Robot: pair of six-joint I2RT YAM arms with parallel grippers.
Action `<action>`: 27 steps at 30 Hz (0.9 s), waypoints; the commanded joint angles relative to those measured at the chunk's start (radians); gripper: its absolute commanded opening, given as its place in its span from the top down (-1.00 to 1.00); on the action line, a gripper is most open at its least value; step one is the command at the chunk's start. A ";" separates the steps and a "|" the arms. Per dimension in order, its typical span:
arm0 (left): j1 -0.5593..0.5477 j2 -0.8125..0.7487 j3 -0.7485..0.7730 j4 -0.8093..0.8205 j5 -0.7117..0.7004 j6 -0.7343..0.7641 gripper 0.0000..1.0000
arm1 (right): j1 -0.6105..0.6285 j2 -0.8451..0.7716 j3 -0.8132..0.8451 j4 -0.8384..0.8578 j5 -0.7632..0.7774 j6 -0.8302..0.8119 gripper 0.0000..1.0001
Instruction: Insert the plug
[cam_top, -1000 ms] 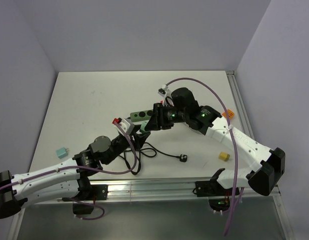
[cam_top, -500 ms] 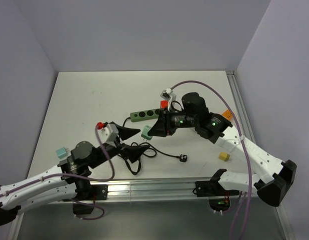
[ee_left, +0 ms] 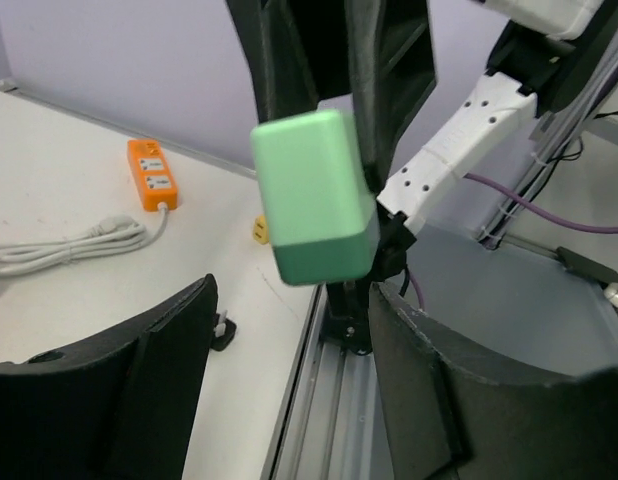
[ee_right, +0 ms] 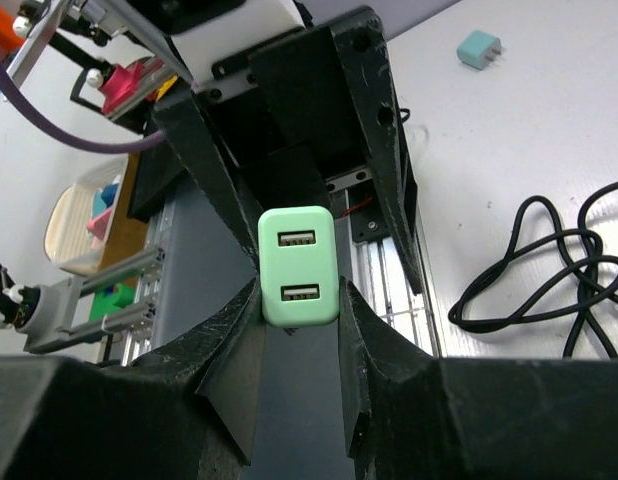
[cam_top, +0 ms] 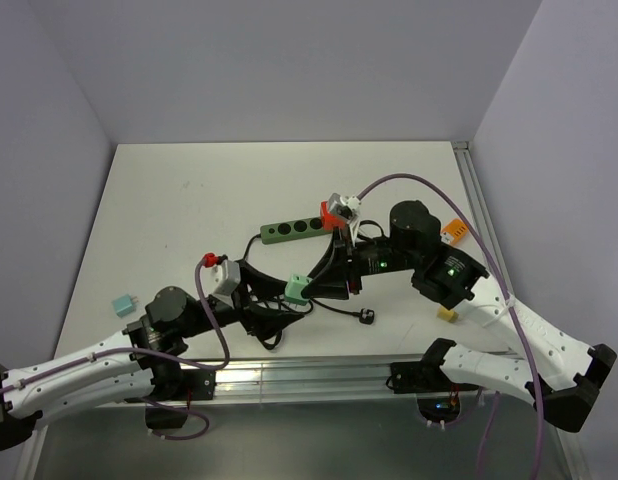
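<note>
A mint-green plug (ee_right: 298, 266) is clamped between the fingers of the right gripper (ee_right: 299, 302). The left gripper (ee_left: 289, 300) is seen just beside it, jaws spread apart, facing the plug.

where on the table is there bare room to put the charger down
Bare: the far-left stretch of table between the back edge and the strip, and the far-right corner. Crowded: the near middle, around the cable and black plug.
</note>
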 commanded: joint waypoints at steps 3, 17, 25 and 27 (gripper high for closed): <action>-0.005 -0.017 0.029 0.120 0.057 -0.044 -0.31 | 0.025 -0.012 0.013 0.018 -0.006 -0.067 1.00; -0.005 0.050 0.075 0.103 0.077 -0.110 0.44 | 0.074 -0.021 -0.004 0.026 0.059 -0.122 1.00; -0.005 0.041 0.108 0.013 -0.093 -0.115 0.99 | 0.083 0.007 0.030 -0.058 0.135 -0.124 0.41; -0.005 0.047 0.131 -0.079 -0.183 -0.071 0.99 | 0.083 0.034 0.074 -0.121 0.210 -0.083 -0.26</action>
